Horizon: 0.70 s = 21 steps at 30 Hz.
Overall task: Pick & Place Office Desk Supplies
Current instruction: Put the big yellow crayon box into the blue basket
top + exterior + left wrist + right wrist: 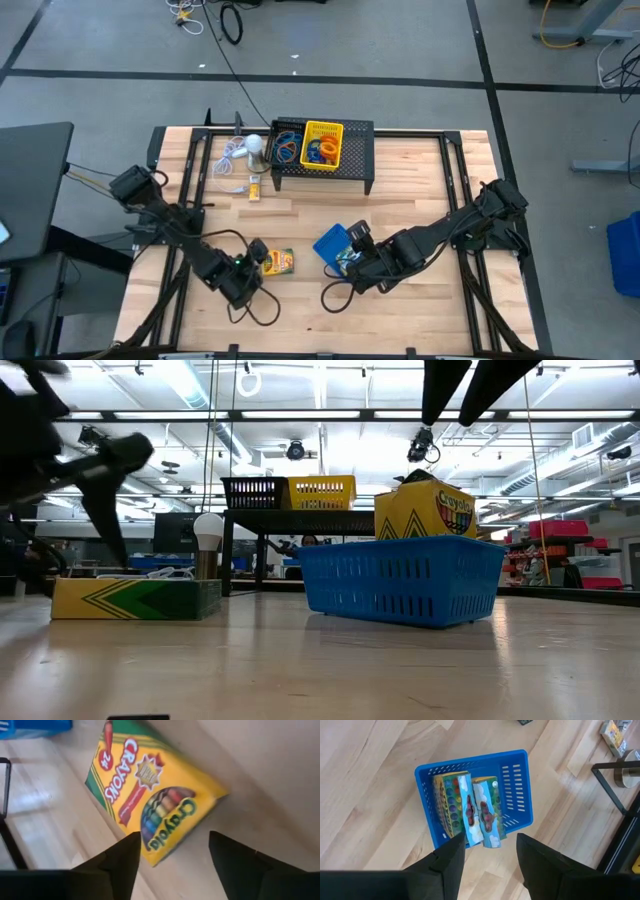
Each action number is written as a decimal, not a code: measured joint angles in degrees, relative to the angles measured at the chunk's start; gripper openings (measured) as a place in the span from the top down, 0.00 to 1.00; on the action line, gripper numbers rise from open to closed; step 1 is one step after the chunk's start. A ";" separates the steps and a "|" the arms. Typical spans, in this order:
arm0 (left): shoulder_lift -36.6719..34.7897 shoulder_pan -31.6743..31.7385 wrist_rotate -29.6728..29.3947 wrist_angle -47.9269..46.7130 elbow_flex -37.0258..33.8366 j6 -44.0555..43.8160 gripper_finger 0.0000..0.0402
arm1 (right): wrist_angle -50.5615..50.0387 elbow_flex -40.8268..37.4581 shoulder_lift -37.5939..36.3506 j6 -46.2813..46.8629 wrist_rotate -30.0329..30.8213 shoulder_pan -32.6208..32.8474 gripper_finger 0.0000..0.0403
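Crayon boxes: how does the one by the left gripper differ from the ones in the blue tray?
The crayon box on the table lies flat on bare wood, front face up; the crayon boxes in the blue tray stand on edge, packed side by side. The table one sits under the open left gripper; the tray ones sit under the open right gripper. Neither is gripped. Both show yellow-green packaging.

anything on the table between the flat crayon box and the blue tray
Nothing: in the high view only bare wood separates the flat crayon box and the blue tray.

Right arm hides part of blue tray (328, 243).
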 joint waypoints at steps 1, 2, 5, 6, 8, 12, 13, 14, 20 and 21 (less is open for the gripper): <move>0.48 0.51 -0.10 0.20 0.00 0.92 0.42 | 0.00 0.00 0.00 0.00 0.00 0.05 0.54; 1.08 1.03 -0.09 0.61 0.00 2.05 0.45 | -0.01 0.00 0.00 0.00 0.00 0.08 0.54; 2.87 2.00 -0.33 2.29 0.00 5.42 0.53 | -0.03 0.02 0.00 0.26 0.00 0.09 0.54; 3.44 2.13 -0.99 2.81 0.04 6.54 0.56 | -0.02 0.02 0.00 0.49 0.02 0.09 0.54; 4.23 2.16 -2.41 3.80 0.04 8.06 0.63 | -0.04 0.02 0.00 0.86 0.01 0.09 0.54; 4.64 2.01 -4.44 5.51 0.07 9.13 0.78 | -0.13 0.02 0.00 1.06 0.05 0.14 0.54; 4.51 1.82 -4.83 5.38 0.04 9.14 0.83 | -0.13 0.02 0.00 1.09 0.06 0.14 0.54; 4.41 1.70 -4.90 5.45 0.05 9.19 0.88 | -0.13 0.02 0.00 1.09 0.06 0.14 0.54; 4.34 1.12 -1.95 3.12 2.71 7.59 0.99 | -0.03 0.02 0.00 1.03 0.08 0.14 0.54; 4.36 1.13 -0.83 1.64 3.81 6.47 0.99 | -0.03 0.02 0.00 0.91 0.12 0.14 0.54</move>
